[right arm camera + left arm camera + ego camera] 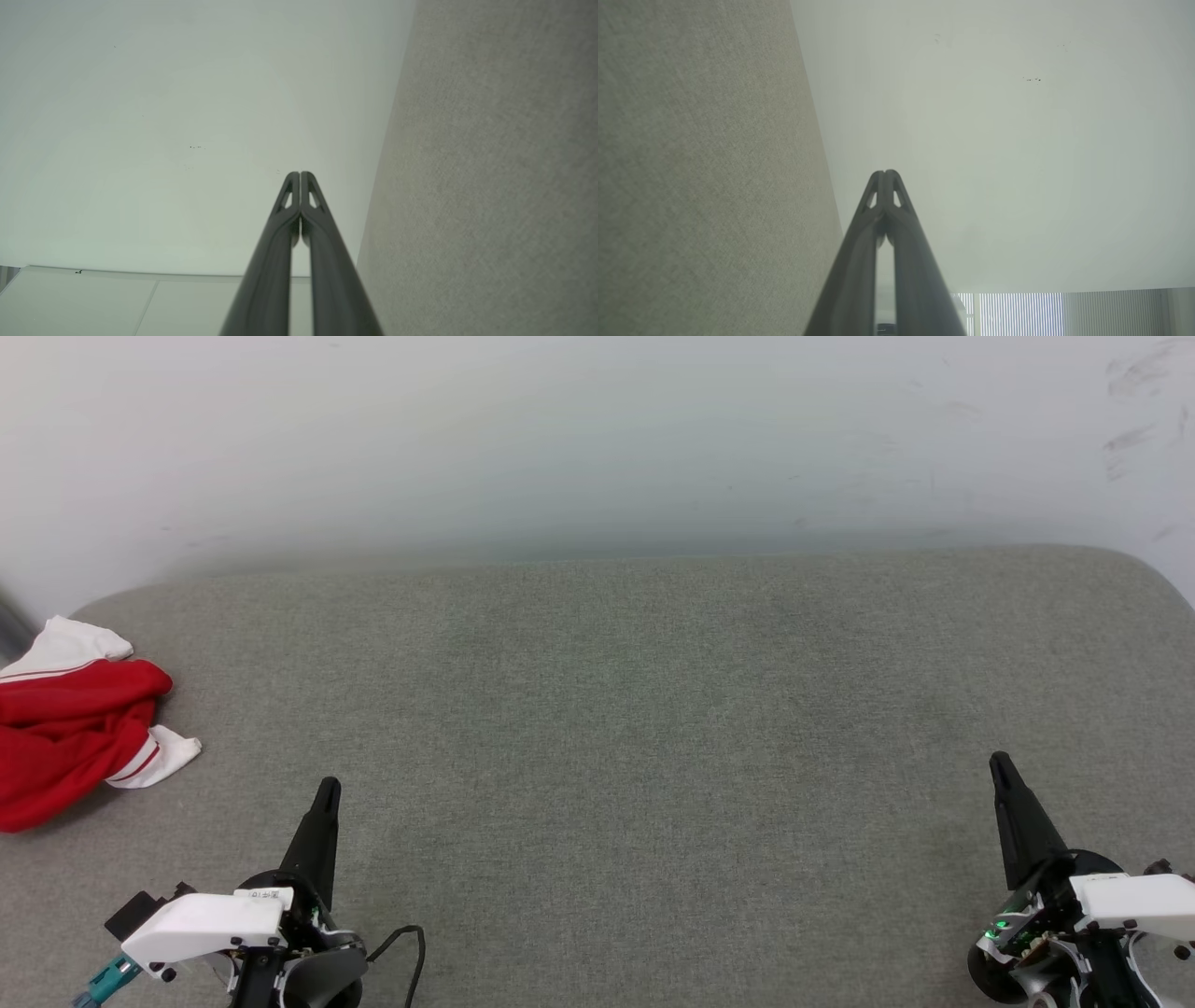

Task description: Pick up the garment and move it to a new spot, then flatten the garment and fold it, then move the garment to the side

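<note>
The garment (65,733), red with white sleeves and striped trim, lies crumpled at the far left edge of the grey fabric surface (616,709), partly cut off by the head view's border. My left gripper (329,788) is at the lower left, shut and holding nothing, well to the right of the garment and nearer the front. My right gripper (999,762) is at the lower right, also shut and holding nothing. In the left wrist view the left gripper (886,172) has its tips pressed together; in the right wrist view the right gripper (299,173) is the same.
A pale wall (597,439) rises behind the grey surface. A black cable (401,947) loops beside my left wrist. Slatted blinds (1017,312) show in the left wrist view's bottom corner.
</note>
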